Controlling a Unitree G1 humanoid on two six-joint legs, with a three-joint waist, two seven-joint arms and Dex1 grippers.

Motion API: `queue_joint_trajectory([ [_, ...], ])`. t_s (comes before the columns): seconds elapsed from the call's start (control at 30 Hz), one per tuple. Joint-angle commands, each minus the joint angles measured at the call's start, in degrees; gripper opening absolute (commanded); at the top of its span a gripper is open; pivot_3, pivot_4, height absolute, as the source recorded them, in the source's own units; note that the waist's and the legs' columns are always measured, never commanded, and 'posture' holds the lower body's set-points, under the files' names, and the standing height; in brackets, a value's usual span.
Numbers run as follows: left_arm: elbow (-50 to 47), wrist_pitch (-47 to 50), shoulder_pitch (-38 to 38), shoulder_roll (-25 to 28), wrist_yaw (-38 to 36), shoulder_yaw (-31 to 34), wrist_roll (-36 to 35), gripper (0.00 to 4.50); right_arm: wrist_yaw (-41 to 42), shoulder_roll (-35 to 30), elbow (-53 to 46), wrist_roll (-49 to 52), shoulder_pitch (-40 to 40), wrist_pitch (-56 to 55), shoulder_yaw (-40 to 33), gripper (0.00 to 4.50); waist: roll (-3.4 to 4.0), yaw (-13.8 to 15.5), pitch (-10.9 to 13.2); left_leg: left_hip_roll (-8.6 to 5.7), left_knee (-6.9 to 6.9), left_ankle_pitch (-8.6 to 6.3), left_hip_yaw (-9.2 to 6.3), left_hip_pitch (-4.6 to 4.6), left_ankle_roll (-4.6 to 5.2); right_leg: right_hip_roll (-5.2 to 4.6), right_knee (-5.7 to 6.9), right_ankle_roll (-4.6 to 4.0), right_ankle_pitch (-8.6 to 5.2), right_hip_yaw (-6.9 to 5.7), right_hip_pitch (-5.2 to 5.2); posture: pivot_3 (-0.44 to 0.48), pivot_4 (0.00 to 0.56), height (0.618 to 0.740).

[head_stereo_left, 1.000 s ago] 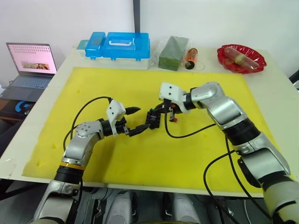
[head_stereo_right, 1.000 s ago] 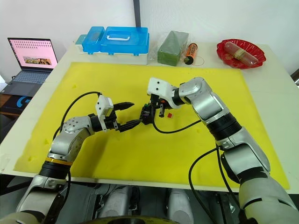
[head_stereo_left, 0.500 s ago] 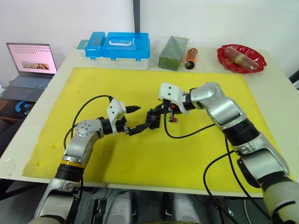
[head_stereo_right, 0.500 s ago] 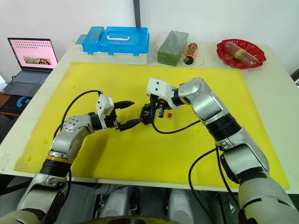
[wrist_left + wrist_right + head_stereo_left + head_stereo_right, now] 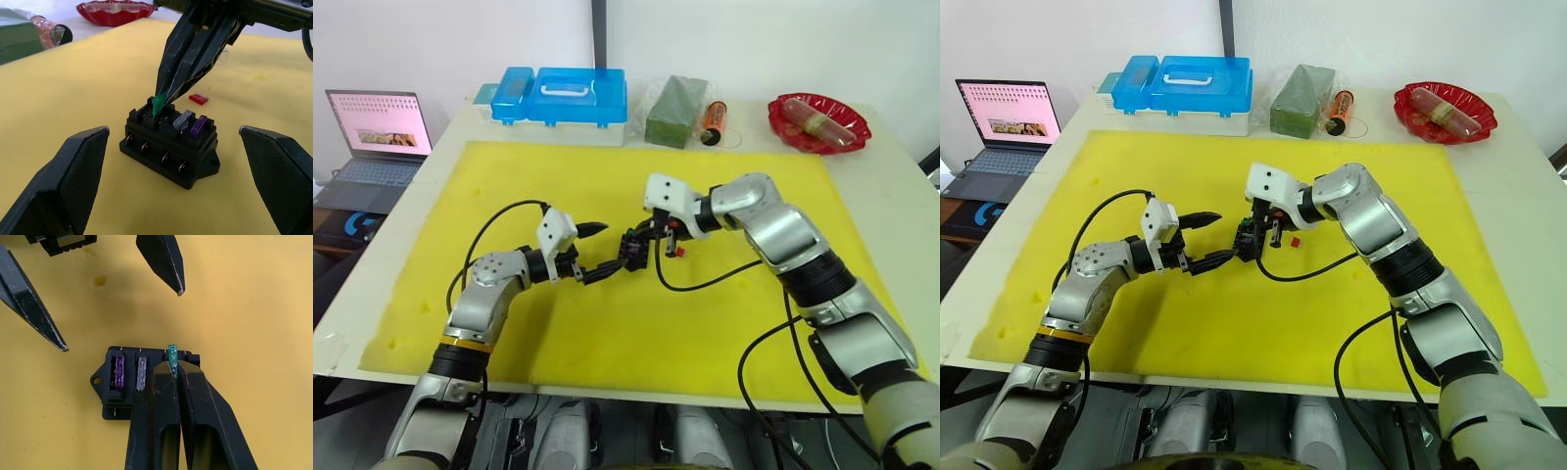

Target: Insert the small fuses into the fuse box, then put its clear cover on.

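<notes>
My right claw [image 5: 164, 98] is clamped on the green fuse [image 5: 157, 104], held upright directly above a slot of the fuse box [image 5: 168, 147] mid-mat, so the push goes straight down. The box holds grey [image 5: 182, 120] and purple [image 5: 198, 126] fuses beside that slot; the red fuse [image 5: 198, 99] lies loose at its 3 o'clock. My left claw [image 5: 596, 251] waits spread apart at its 9 o'clock.

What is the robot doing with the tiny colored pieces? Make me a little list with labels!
Right gripper: shut on the green fuse, holding it at a slot of the fuse box
Left gripper: open, beside the box, holding nothing
Already in the box: grey fuse and purple fuse, side by side
Waiting: red fuse lying on the yellow mat to the right of the box
Cover: not on the box yet
</notes>
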Motion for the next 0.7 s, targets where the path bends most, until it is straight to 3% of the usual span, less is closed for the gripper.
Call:
queue_joint_trajectory([
  [0.03,-1.0,-1.1,-0.5,0.1,-0.1,0.8,0.0,4.50,0.1,0.1,-1.7,-0.4,-0.2,-0.7,-1.5,0.04,0.00,0.0,0.0,0.00,0.00,0.00,0.00,0.00,0.00,0.00,0.00,0.00,0.00,0.00,0.00,0.000,0.150,0.740],
  [0.7,-1.6,-1.2,0.0,0.2,-0.2,0.6,0.2,4.50,0.8,1.0,0.6,-2.5,0.5,-2.8,-1.1,0.04,0.00,0.0,0.0,0.00,0.00,0.00,0.00,0.00,0.00,0.00,0.00,0.00,0.00,0.00,0.00,0.000,0.150,0.740],
])
